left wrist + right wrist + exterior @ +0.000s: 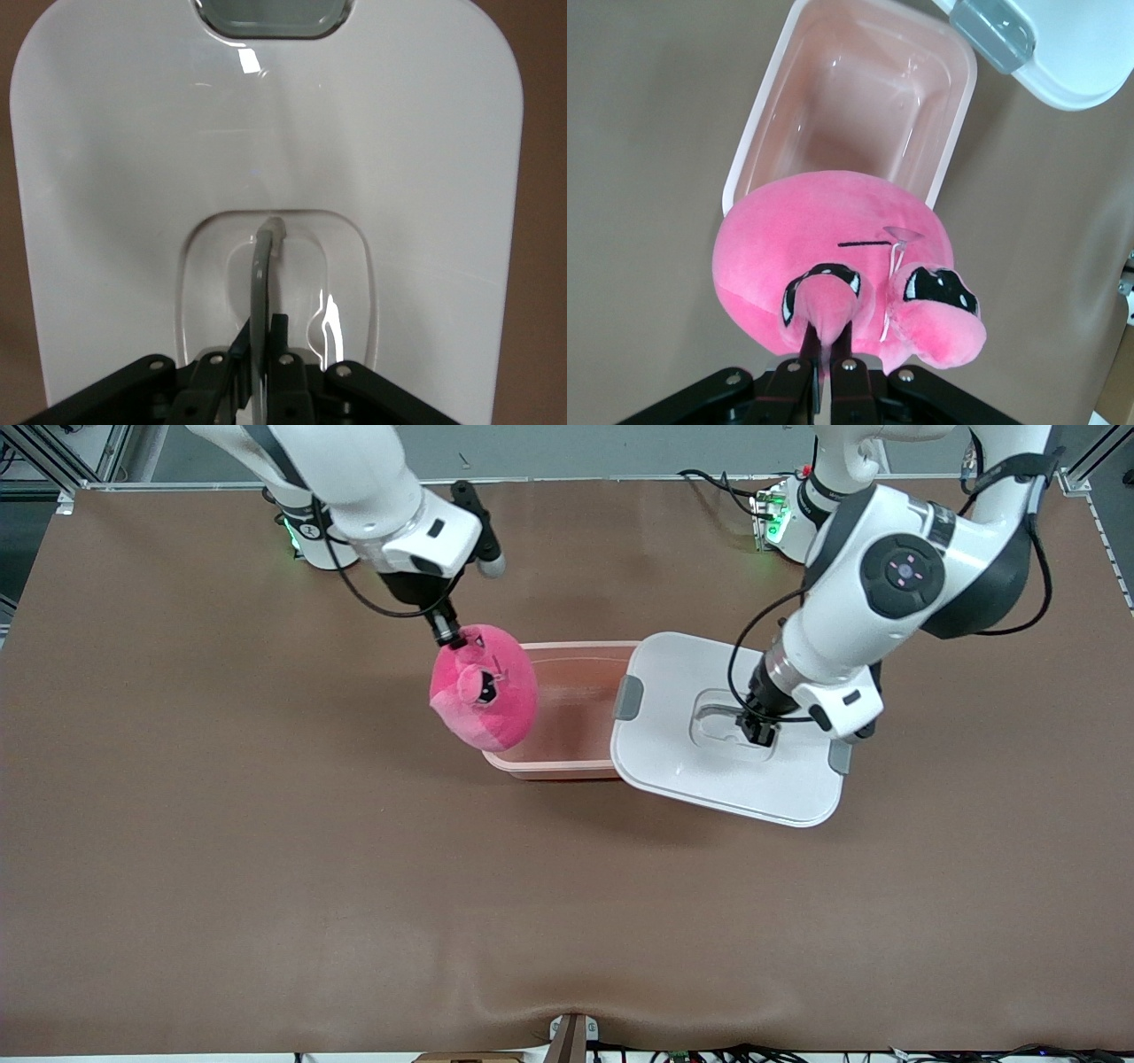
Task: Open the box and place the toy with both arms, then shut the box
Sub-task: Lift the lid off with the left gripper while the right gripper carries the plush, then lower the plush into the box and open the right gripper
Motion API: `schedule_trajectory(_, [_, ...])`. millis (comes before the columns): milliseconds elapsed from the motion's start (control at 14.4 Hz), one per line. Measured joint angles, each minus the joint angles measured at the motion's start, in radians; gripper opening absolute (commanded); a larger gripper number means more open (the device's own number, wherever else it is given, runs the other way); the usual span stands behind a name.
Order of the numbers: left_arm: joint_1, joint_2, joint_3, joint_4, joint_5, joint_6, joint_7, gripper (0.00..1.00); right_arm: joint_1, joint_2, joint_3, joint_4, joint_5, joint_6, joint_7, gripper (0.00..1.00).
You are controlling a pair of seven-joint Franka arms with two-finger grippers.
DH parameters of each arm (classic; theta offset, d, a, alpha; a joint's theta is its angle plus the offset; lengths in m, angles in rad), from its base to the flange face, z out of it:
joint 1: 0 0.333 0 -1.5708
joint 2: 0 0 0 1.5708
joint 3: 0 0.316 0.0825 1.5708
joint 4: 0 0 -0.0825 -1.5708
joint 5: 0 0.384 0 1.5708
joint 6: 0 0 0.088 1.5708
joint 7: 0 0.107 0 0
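- The right gripper [449, 636] is clamped on a small ear-like nub of the toy [484, 688], which hangs in the air over the box [576, 717] at the rim toward the right arm's end of the table — carried, not yet put in.
- The box stands open and nothing lies in it in the right wrist view; the opening step looks done, while placing and closing remain.
- The lid [709, 735] is off, held up over the box's other end and the table beside it, and it covers that end in the front view.
- The left gripper [760, 731] is pinched together on the clear handle [263, 266] in the lid's recess.
- Edges: the toy overhangs the rim at the end away from the lid, so I judge it needs a small shift toward the box's middle before release, or it may catch the wall.
- Room: the uncovered part of the box seems wide enough for the toy — the lid's grey clip [628, 697] bounds it at one end. The table [266, 868] around is bare brown cloth.
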Motion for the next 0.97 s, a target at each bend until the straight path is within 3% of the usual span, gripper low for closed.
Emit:
schedule_trajectory(417, [0.130,0.010,0.001,0.001,-0.064,-0.147,0.225,0.00,0.000,0.011,0.060,-0.058,-0.059,0.058,0.082,0.00])
schedule_trajectory(625, [0.156,0.009,0.001,0.001,-0.072,-0.211,0.281,0.00,0.000,0.014,0.065,-0.105,-0.067,0.122,0.083,0.00])
schedule_trajectory(972, [0.176,0.012,0.000,0.057,-0.197,-0.242,0.299,0.00,0.002,0.018,0.070,-0.127,-0.073,0.147,0.084,0.00])
